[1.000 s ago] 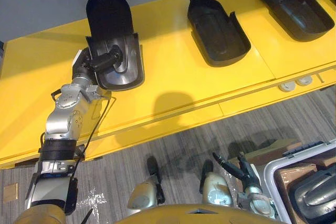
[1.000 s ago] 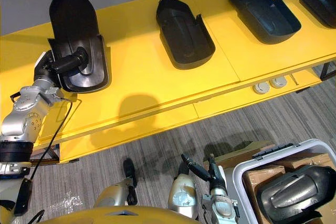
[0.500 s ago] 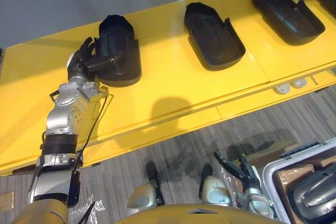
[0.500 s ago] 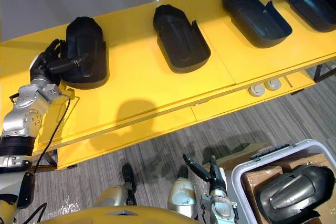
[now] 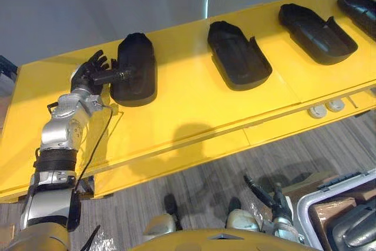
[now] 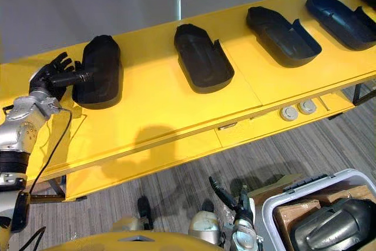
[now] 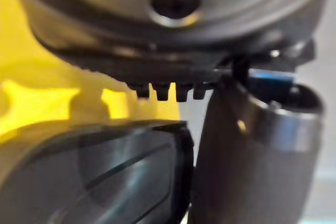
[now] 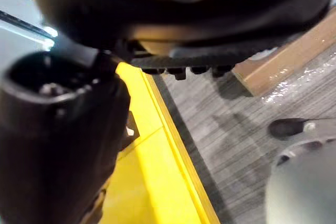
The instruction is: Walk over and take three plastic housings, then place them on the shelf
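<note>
A black plastic housing (image 5: pixel 134 69) lies hollow-side up at the left end of the yellow shelf (image 5: pixel 194 101). My left hand (image 5: pixel 89 73) is just left of it, fingers spread and straight, and its thumb reaches out to touch the housing's near side. The left wrist view shows the housing (image 7: pixel 94 177) close beside the thumb (image 7: pixel 252 156). Four more housings lie hollow-side up further right: one (image 5: pixel 238 54), a second (image 5: pixel 317 24), a third and a fourth (image 6: pixel 341 13). My right hand (image 5: pixel 265 193) hangs low over the floor, fingers straight, holding nothing.
A white bin (image 6: pixel 305 195) at the lower right holds another housing (image 6: pixel 335 227) beside a cardboard box (image 6: pixel 291 218). Two round white discs (image 5: pixel 326 109) sit on the shelf's lower front ledge. Grey carpet runs in front of the shelf.
My left hand has let go of the housing, which went from tilted in its grip to lying flat on the shelf. The fingers have spread. The camera has shifted.
</note>
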Controlling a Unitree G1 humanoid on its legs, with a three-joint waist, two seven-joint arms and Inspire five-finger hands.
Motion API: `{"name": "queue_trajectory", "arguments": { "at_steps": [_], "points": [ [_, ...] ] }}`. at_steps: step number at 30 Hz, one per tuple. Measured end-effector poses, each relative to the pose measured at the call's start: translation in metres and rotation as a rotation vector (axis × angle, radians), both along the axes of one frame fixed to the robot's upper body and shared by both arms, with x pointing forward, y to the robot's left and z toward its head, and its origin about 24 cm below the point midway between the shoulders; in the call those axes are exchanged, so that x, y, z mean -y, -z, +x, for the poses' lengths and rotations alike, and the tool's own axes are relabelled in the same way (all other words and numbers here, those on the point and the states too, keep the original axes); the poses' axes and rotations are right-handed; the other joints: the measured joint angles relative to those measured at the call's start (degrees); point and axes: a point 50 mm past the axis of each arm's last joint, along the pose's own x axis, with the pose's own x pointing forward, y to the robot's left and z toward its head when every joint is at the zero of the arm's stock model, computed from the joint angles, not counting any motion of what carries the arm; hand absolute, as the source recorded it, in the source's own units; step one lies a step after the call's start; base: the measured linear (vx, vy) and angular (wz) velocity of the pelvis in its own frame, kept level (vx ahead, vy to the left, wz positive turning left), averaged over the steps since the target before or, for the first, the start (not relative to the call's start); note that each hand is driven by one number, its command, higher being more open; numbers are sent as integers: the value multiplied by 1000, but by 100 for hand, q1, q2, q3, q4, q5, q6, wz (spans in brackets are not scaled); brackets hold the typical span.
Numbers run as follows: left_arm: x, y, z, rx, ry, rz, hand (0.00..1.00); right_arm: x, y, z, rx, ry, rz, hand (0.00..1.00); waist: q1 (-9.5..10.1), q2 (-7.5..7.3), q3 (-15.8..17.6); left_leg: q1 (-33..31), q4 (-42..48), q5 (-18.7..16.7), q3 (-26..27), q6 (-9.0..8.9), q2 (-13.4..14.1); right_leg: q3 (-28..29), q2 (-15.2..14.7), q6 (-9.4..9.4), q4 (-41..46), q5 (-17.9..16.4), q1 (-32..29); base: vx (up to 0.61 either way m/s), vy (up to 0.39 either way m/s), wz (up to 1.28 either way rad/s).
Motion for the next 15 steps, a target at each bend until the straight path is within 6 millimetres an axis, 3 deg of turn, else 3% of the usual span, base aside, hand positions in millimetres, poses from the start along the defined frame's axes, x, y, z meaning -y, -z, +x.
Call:
{"name": "queue_trajectory", "arguments": {
  "at_steps": [6,11,14,15],
  "points": [
    [-1,-36,-5,121,17,116,100,30,-43,29,256,193,-143,100,49,19,-418,15,-22,-6,80,-4,45,35,31,-15,-19,46,11,-30,6,-4],
    [15,-75,-24,356,85,143,100,70,-109,50,559,347,-328,100,132,-49,-646,108,-24,-120,272,8,129,61,77,-42,-195,188,147,-42,13,-10],
    [29,-89,-44,498,109,146,100,80,-155,56,772,427,-403,100,70,-44,-765,115,-24,-88,569,18,199,27,78,-46,-198,200,146,-10,14,4],
    [30,-91,-48,528,106,132,100,80,-162,58,812,435,-409,100,62,-51,-790,124,-24,-83,576,13,202,31,82,-46,-198,200,148,0,0,0]
  ]
}}
